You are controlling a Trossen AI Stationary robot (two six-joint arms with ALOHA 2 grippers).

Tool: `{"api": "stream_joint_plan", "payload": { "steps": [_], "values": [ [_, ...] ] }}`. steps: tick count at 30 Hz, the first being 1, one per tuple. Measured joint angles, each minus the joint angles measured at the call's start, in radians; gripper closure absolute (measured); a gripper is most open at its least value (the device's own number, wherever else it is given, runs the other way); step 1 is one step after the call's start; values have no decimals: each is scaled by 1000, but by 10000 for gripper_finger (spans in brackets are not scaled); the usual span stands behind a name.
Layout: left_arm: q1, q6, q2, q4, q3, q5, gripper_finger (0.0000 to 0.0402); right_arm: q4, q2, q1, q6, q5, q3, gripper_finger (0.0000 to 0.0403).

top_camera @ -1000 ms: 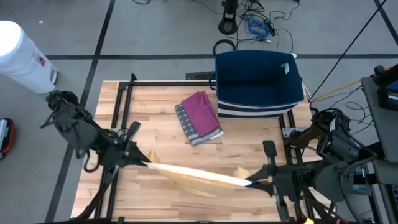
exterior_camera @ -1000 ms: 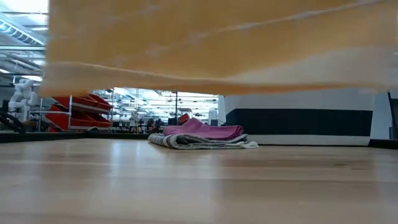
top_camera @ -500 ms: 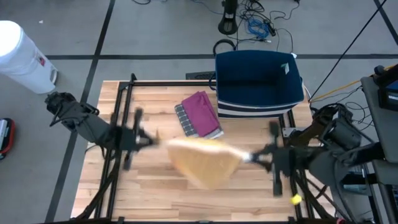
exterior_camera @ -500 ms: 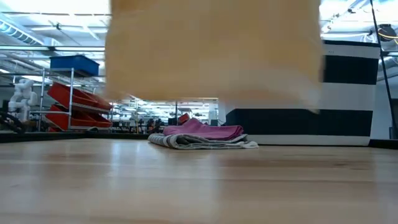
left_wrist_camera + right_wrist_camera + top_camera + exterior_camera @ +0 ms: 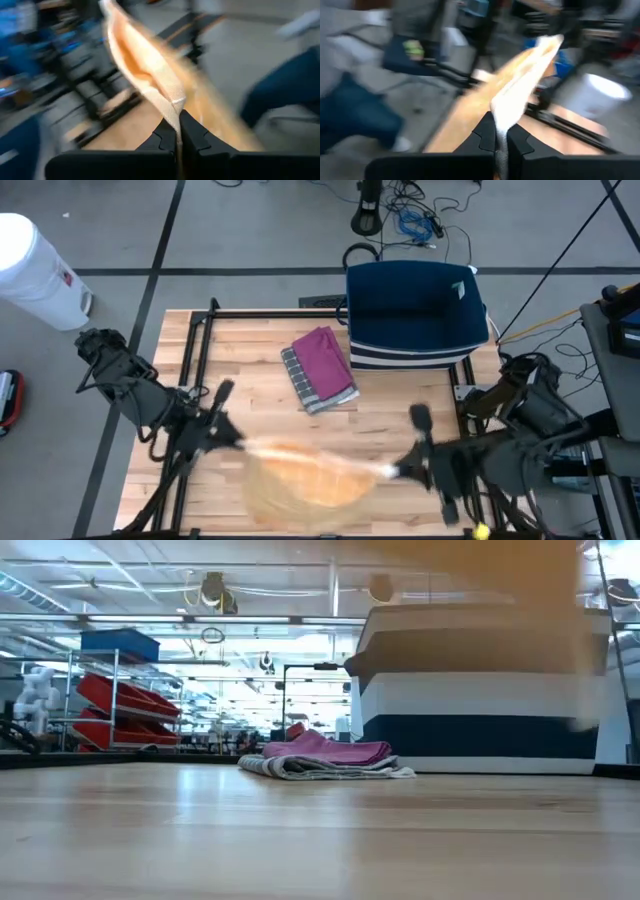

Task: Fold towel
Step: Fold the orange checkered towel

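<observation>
Your left claw [image 5: 228,442] and right claw [image 5: 398,471] are both clamped shut on opposite ends of the tan towel [image 5: 300,475], which hangs stretched between them over the near half of the wooden surface [image 5: 390,415]. Folded pink and grey cloths [image 5: 320,368] lie mid-surface; the navy bin [image 5: 415,310] sits at the far edge. A white bucket [image 5: 35,270] stands on the floor far left, red shelving [image 5: 125,705] in the room behind. Since half a second ago you've swung the towel back toward the near edge and lower; the folded cloths haven't moved.
</observation>
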Motion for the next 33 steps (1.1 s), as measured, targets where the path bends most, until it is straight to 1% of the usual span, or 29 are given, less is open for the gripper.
{"api": "stream_joint_plan", "payload": {
  "steps": [4, 6, 7, 10, 13, 16, 18, 20, 24, 26, 28, 31, 33],
  "values": [
    [17, 32, -1, -35, 0, -280, 399, -61, -26, -5, 37, 214, 1, 403],
    [47, 33, -1, -68, 0, -380, 399, -98, -32, -18, 62, 285, 1, 403],
    [72, 33, -1, -83, 0, -400, 399, -117, -35, -24, 75, 301, 1, 403],
    [168, 34, 7, -109, 0, -395, 399, -181, -44, -69, 112, 312, 1, 403],
    [269, 87, 25, -105, 0, -397, 399, -255, -44, -132, 118, 316, 1, 403],
    [376, 163, 45, -96, 0, -460, 399, -348, -44, -199, 127, 313, 1, 403],
    [439, 159, 51, -103, 0, -485, 399, -405, -44, -230, 157, 313, 1, 403],
    [470, 117, 50, -142, 0, -455, 399, -448, -40, -242, 186, 291, 1, 403],
    [460, 16, 47, -245, 0, -280, 399, -466, -26, -224, 224, 186, 1, 403],
    [429, -35, 47, -309, 0, -179, 399, -467, -12, -208, 248, 129, 1, 403],
    [392, -76, 45, -334, -14, -96, 399, -468, 7, -195, 286, 63, 1, 403],
    [324, -129, 45, -336, -76, -18, 399, -489, 55, -174, 354, -24, 1, 403],
    [279, -177, 48, -337, -132, 1, 399, -516, 96, -159, 393, -74, 1, 403]
  ]
}}
